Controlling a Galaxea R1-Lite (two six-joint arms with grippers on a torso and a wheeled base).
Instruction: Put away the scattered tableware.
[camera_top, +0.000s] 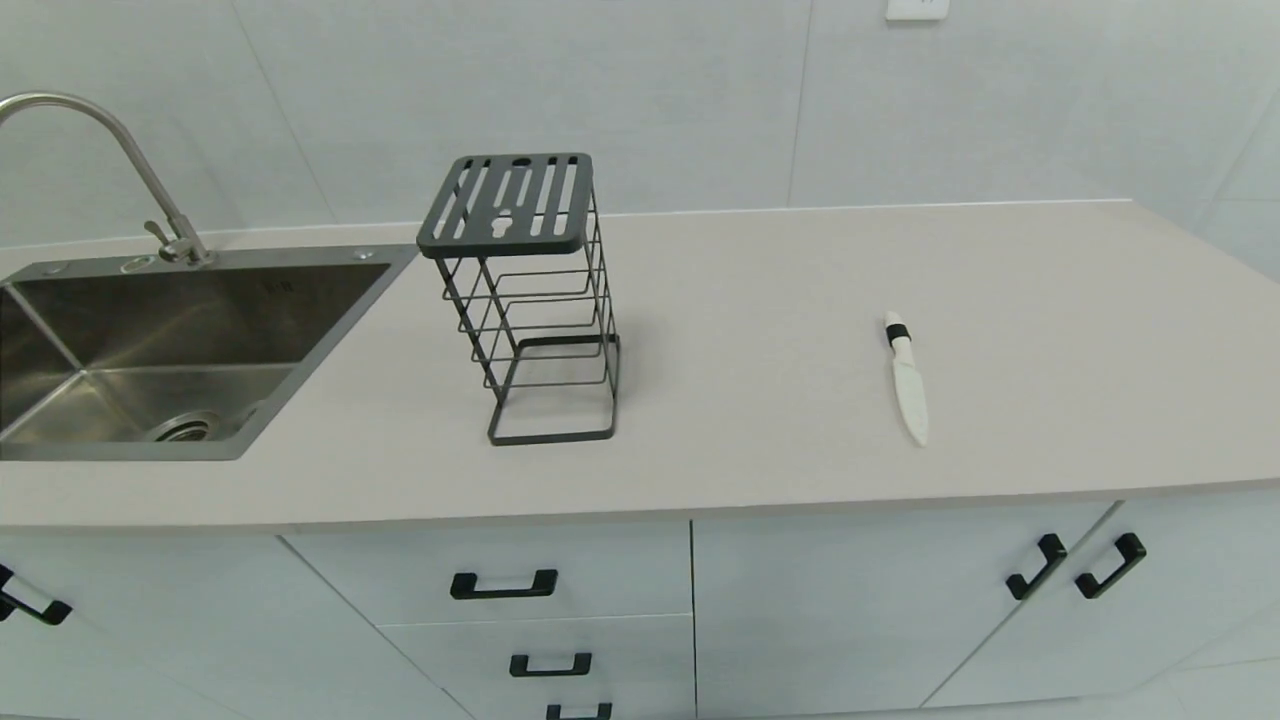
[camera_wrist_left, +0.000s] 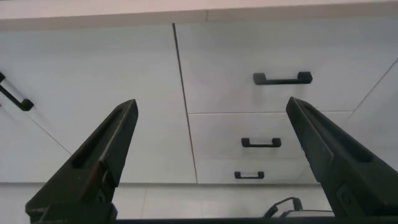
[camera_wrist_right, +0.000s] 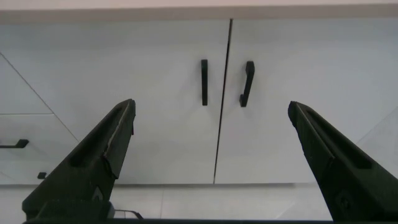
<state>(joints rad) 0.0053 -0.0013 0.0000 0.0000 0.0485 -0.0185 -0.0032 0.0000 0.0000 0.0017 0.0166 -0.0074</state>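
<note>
Knife (camera_top: 906, 378) on countertop (camera_top: 760, 420), right hand (camera_wrist_right: 210, 106) below

Left gripper (camera_wrist_left: 210, 104) and right gripper (camera_wrist_right: 210, 104): jaws spread wide, empty, both low, below counter (camera_top: 760, 300) front edge.

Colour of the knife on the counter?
White knife with a black band near its far end; best in head view.

Left of the rack (camera_top: 497, 243), you see only part of the sink (camera_top: 230, 257); the edge cuts it off, and the tap's (camera_top: 150, 187) tip too. Below the rack, the lowest drawer handle (camera_top: 578, 711) is half cut. The knife's (camera_top: 908, 385) sharp side is too small to tell.
</note>
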